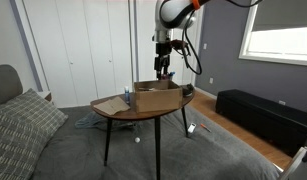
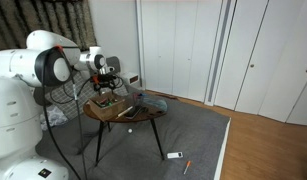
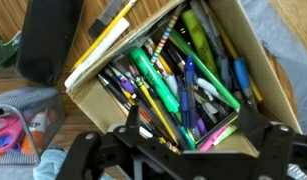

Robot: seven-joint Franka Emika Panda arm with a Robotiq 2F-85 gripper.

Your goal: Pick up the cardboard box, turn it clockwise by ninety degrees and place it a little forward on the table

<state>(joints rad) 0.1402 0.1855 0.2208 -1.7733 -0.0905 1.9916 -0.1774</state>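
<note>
The cardboard box (image 1: 156,97) is brown, has open top flaps and stands on the round dark wooden table (image 1: 113,113). It also shows in an exterior view (image 2: 106,101), on the table (image 2: 143,115). In the wrist view the box (image 3: 93,95) is full of pens and markers (image 3: 173,80). My gripper (image 1: 165,70) hangs just above the box's middle, seen also in an exterior view (image 2: 111,86). In the wrist view its two black fingers (image 3: 193,121) are spread wide over the box's contents. It is open and holds nothing.
A flat tan sheet (image 1: 111,104) lies on the table beside the box. A grey mesh holder with scissors (image 3: 18,125) and a black object (image 3: 43,40) sit close to the box. A low black bench (image 1: 263,115) stands by the window wall. A grey couch cushion (image 1: 23,125) is nearby.
</note>
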